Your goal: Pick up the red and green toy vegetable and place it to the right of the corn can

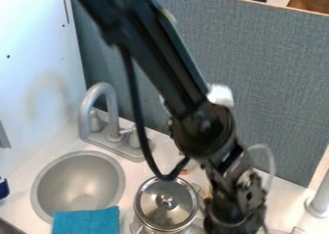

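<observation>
Already on pot [145, 224]: lid [166, 214]
Gripper [235, 222]: near pot; cannot tell opening or hold
Cloth [87, 222]: over sink's [67, 180] rim

Black arm [160, 55], rounded joint housing [202, 127], black cable [139, 115] (fairly thick, slack loop).

Counting now for you: one sink [77, 180], one faucet [97, 96], two handles [95, 122] beside its spout. Next, one cloth [87, 222]; that's one. You see one pot [156, 229], one lid [153, 211] on it, one knob [168, 201] on that. Over your work, one arm [206, 127], one thick cable [145, 141] looping off it. Behind, one partition [270, 69], one white wall [32, 45]. At your picture's right edge, one post [321, 194]. Below all these, one counter [132, 173]. Small clear things by arm: too blurred for you to count.
</observation>
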`<action>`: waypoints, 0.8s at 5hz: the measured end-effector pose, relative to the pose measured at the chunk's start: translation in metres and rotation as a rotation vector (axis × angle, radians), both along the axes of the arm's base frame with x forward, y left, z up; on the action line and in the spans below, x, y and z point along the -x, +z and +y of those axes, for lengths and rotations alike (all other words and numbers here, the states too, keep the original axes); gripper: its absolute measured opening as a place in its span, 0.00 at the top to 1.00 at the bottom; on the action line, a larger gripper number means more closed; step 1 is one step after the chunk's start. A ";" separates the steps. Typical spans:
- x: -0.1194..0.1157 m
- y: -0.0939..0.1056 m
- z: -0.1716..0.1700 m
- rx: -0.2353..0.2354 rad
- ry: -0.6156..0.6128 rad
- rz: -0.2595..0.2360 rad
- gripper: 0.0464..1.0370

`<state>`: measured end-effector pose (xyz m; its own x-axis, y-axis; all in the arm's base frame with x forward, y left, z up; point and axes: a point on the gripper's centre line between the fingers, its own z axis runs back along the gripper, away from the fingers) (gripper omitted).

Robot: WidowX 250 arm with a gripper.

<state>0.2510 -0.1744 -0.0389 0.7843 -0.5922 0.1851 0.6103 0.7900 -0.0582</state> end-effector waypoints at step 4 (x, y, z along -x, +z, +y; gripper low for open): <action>-0.058 0.001 -0.044 0.029 -0.036 -0.098 0.25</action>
<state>0.3085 -0.2185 -0.0375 0.7395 -0.6132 0.2777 0.6425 0.7661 -0.0194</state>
